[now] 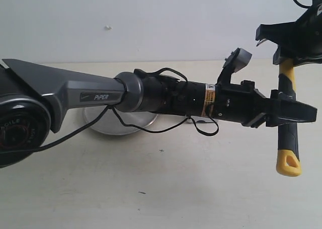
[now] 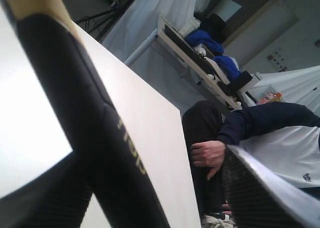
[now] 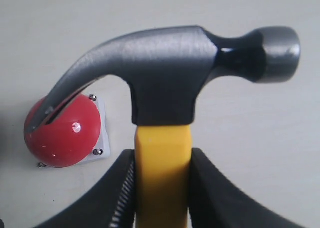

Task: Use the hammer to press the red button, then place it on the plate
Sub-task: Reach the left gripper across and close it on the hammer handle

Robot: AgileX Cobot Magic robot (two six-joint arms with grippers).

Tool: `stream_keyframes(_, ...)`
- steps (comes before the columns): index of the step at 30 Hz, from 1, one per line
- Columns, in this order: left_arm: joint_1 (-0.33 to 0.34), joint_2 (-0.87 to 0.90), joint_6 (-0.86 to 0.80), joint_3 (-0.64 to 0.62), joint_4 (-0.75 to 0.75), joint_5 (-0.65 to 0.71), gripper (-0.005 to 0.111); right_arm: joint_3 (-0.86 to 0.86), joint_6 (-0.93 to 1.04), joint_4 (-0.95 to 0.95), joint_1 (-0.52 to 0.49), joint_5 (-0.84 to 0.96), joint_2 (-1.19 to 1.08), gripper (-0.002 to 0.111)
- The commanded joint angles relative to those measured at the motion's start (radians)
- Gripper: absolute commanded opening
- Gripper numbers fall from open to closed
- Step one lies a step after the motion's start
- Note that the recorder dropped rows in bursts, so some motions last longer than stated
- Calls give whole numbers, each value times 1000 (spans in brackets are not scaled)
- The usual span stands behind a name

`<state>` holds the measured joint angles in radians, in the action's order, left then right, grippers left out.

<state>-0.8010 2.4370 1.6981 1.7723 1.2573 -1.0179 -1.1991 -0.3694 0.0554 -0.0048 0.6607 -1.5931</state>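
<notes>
The hammer (image 3: 165, 67) hangs upright, dark head up, with my right gripper (image 3: 162, 188) shut on the yellow neck just under the head. Its claw overlaps the red button (image 3: 62, 135) in the right wrist view; contact cannot be told. From outside, the handle (image 1: 288, 133) points down at the far right, below the right gripper (image 1: 294, 43). My left gripper (image 1: 287, 113) reaches across and straddles the black grip. In the left wrist view the handle (image 2: 90, 128) lies against one finger while the other finger (image 2: 260, 188) stands well apart, so this gripper (image 2: 150, 198) is open. The plate (image 1: 121, 122) lies partly behind the left arm.
The left arm (image 1: 100, 95) and its dangling cable (image 1: 151, 131) stretch across the middle of the table and hide the button from outside. A seated person (image 2: 280, 138) is close to the table's edge (image 2: 185, 153). A white wall stands behind the table.
</notes>
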Motion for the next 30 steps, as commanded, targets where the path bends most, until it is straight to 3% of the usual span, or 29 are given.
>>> stream_keyframes(1,-14,0,5,10,-5,26,69,-5,7,3,-1,-43,22,0)
stream_keyframes(15,-18,42,11,10,-15,59,68,-5,7,3,-1,-36,22,0)
stream_keyframes(26,-18,42,29,10,-34,1,34,-5,9,3,-1,-35,22,0)
stream_keyframes(30,-18,42,44,10,-50,-53,8,-5,9,5,-1,-35,22,0)
